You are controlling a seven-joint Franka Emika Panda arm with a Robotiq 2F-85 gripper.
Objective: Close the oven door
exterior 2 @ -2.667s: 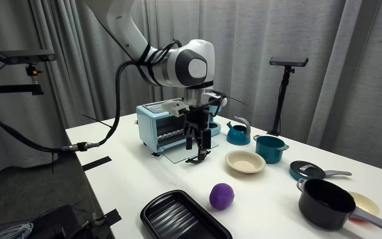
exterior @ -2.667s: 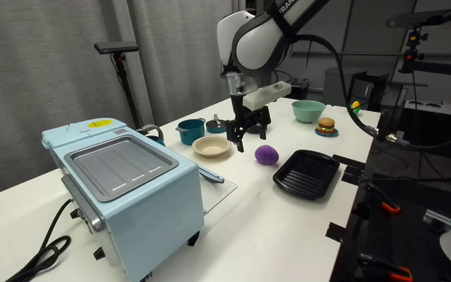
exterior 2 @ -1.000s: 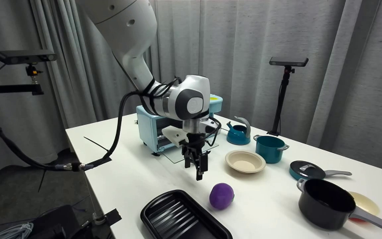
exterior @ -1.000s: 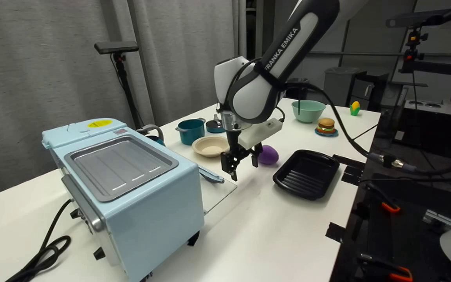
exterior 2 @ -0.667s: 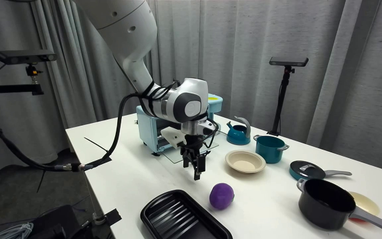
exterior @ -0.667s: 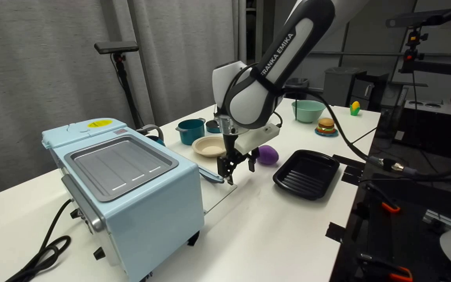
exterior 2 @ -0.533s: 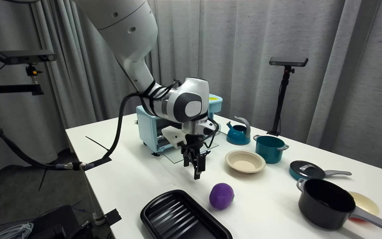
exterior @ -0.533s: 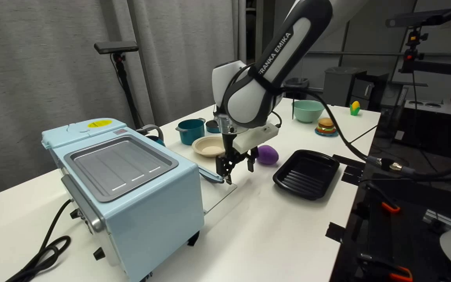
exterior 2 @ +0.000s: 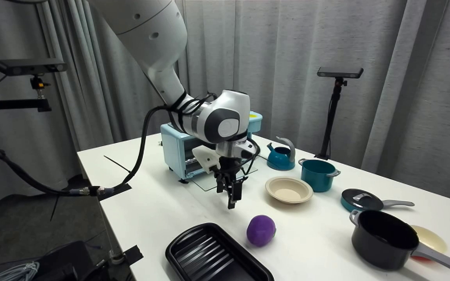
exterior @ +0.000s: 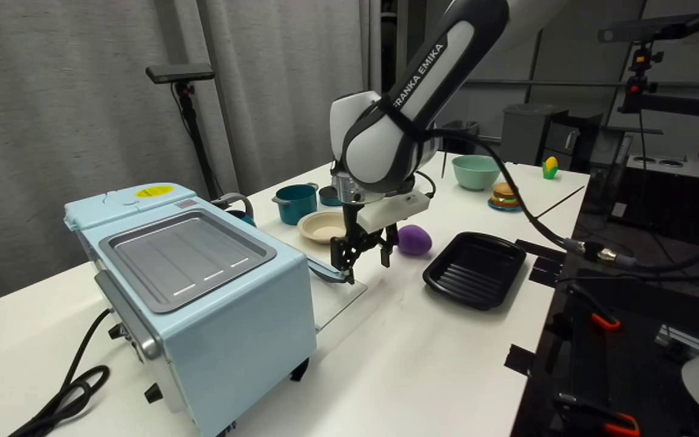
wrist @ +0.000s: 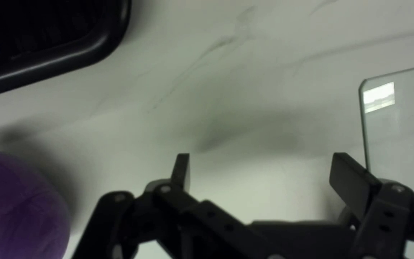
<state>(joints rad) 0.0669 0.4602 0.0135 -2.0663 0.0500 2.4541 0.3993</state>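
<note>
The pale blue oven [exterior: 252,340] stands on the table; it also shows in an exterior view [exterior 2: 174,152], partly behind the arm. Its door is folded down and open. The door's clear glass panel [exterior: 336,303] reaches out low over the table, with the light blue handle [exterior: 324,271] along it. The panel's corner shows at the right of the wrist view [wrist: 401,136]. My gripper [exterior: 366,269] is open and empty, pointing down just beyond the door's outer edge. In the wrist view, the right finger [wrist: 352,183] overlaps the panel's edge; contact cannot be told.
A purple toy eggplant [exterior: 414,240] and a black ribbed pan [exterior: 476,273] lie close to the gripper on the side away from the oven. A beige bowl [exterior 2: 289,190], a teal pot [exterior 2: 318,175] and a blue kettle [exterior 2: 281,158] stand nearby.
My gripper has come down from higher over the table. In the last second it has shifted slightly toward the oven door and stayed open. The door and oven have not moved.
</note>
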